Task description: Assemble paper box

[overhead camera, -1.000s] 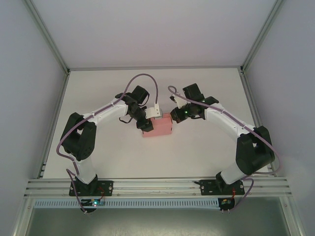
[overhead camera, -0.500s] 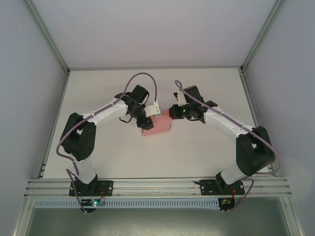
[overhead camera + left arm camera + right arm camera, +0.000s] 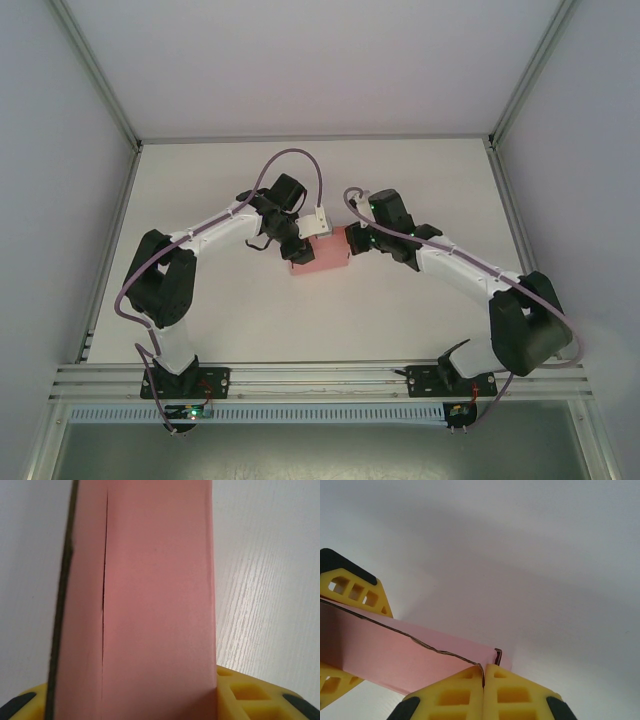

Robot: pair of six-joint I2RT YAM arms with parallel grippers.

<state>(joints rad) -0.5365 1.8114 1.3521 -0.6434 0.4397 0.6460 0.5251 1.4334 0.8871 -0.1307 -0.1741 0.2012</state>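
Mid-counter (image 3: 400,310), the left gripper's (image 3: 299,251) jaws were clamped across the pink box (image 3: 155,605); the right gripper's (image 3: 483,676) jaws pinched its edge.

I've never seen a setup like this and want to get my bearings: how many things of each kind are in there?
Pink paper box: 1
Robot arms: 2 (left gripper and right gripper, both shut on the box)
White table: 1
Total: 4
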